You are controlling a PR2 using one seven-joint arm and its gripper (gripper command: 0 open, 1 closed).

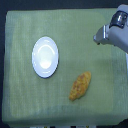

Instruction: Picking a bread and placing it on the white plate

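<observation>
The bread [80, 85], a small golden-orange oval loaf with a bumpy crust, lies on the green cloth toward the lower right of the exterior view, tilted diagonally. The white plate [45, 56], oval and glossy, sits to its upper left with nothing on it. My gripper [101, 36] comes in from the upper right corner on a grey arm, well above the bread in the picture and apart from it. Its fingers are blurred, so I cannot tell whether they stand open or shut. Nothing shows between them.
A pale green cloth [25, 100] covers the table. Dark floor borders it along the top and the exterior view's left edge. The grey arm body [119, 30] fills the upper right corner.
</observation>
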